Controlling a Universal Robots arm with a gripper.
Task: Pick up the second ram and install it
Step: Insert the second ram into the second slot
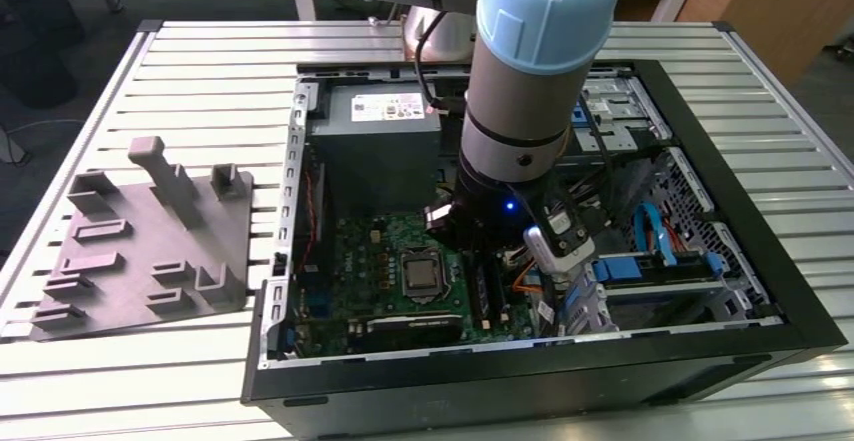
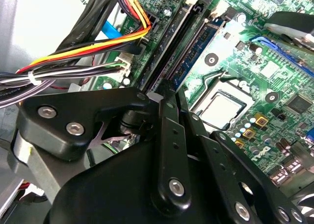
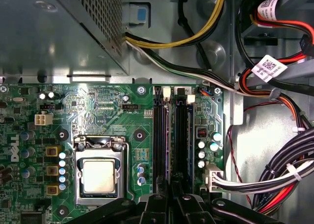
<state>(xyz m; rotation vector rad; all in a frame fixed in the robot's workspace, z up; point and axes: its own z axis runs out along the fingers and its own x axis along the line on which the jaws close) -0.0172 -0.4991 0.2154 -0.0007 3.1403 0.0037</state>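
Reaching down from above, the arm (image 1: 534, 81) enters the open computer case (image 1: 534, 366), which lies on a slatted metal table (image 1: 200, 51). The gripper (image 1: 487, 251) is low inside the case, above the green motherboard (image 1: 387, 251) and beside the processor socket (image 1: 422, 273). In both wrist views the gripper (image 2: 171, 99) (image 3: 171, 187) is just over the near end of the long black memory slots (image 3: 159, 136). Its two black fingers (image 2: 169, 136) lie close together, almost closed. The second ram (image 2: 198, 42) is a thin dark blue stick, and it stands on its edge in one of the slots, parallel to the empty black slot beside it. In the first wrist view the second ram (image 3: 189, 145) shows as a narrow blue line along the slot that is nearer to the processor socket (image 3: 100, 176). Whether the fingertips touch the stick, I cannot tell. A bundle of yellow, orange and black cables (image 2: 88, 47) passes near the slots, on the side away from the socket. On the exterior view's left, a grey fixture plate (image 1: 147, 251) rests on the table, well apart from the case. The grey power supply (image 1: 380, 151) sits in the far part of the case, behind the motherboard.
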